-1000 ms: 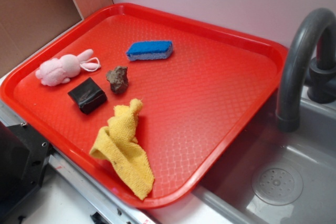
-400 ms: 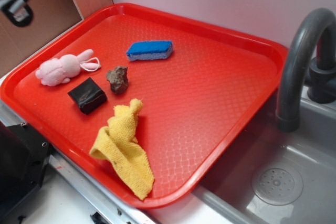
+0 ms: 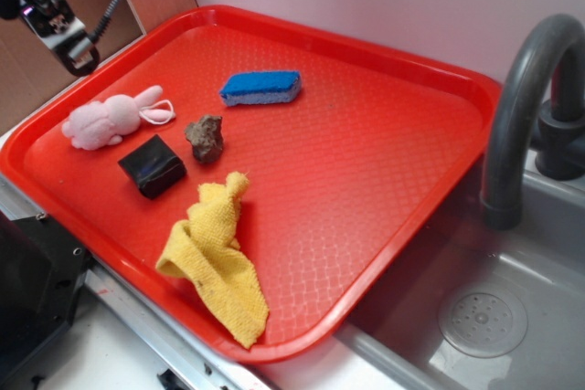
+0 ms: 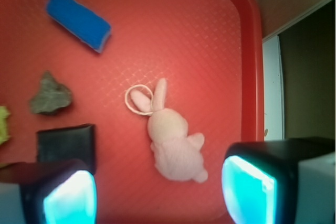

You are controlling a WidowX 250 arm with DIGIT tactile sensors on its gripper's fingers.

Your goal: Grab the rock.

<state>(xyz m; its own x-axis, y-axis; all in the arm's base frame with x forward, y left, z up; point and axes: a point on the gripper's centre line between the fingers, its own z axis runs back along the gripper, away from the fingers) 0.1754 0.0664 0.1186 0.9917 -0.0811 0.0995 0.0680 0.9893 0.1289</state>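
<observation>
The rock [image 3: 205, 137] is a small rough brown-grey lump lying on the red tray [image 3: 366, 134], between the black block [image 3: 152, 166] and the blue sponge [image 3: 260, 87]. In the wrist view the rock [image 4: 50, 95] lies at the left, well away from the jaws. My gripper [image 3: 64, 29] hangs high at the tray's far left corner, above and left of the pink bunny. My gripper [image 4: 157, 192] is open, its cyan pads [image 4: 247, 187] wide apart with nothing between them; the tray floor lies far below.
A pink toy bunny [image 3: 108, 119] lies left of the rock, a crumpled yellow cloth [image 3: 218, 258] in front of it. A grey faucet [image 3: 521, 107] and sink basin [image 3: 484, 317] stand at the right. A brown board [image 3: 55, 6] rises behind the tray's left edge.
My gripper came into the exterior view at the top left and has moved right and down toward the tray's corner. Nothing on the tray has moved.
</observation>
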